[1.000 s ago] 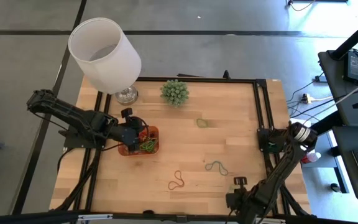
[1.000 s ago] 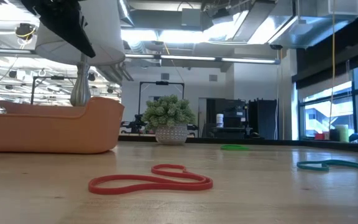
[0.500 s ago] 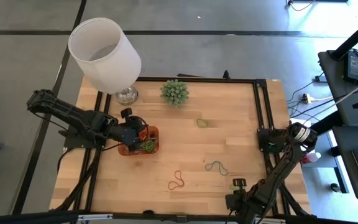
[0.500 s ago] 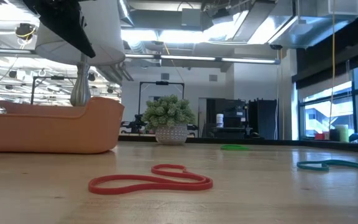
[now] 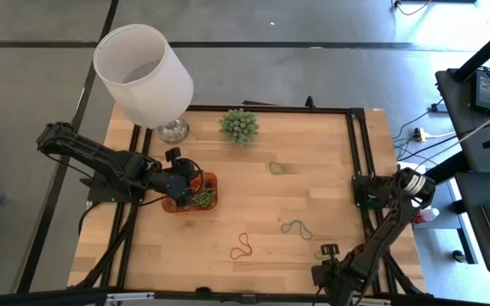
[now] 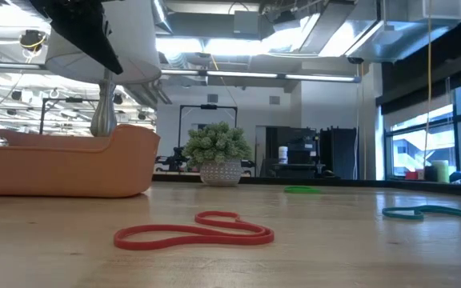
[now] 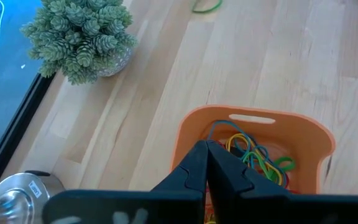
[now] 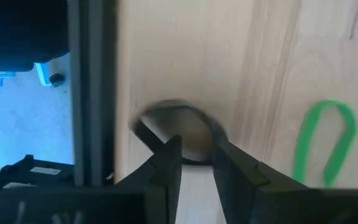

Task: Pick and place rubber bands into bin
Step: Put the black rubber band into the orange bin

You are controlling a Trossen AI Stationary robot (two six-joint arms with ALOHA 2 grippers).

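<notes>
No legible writing on bin (image 7: 303, 134)

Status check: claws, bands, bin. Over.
Left claw shut over the bin, bands inside. Right claw at near right edge of table, by a dark band and a green band. Three more bands loose mid-table; nothing blocking them.

— Where is the left gripper (image 7: 206, 163)?

— Out over the table's left half, arm stretched in from that edge, fingers pressed together.

— The right gripper (image 8: 196, 160)?

— Low at the near right edge, arm folded back along that side, fingers slightly parted around a dark loop.
</notes>
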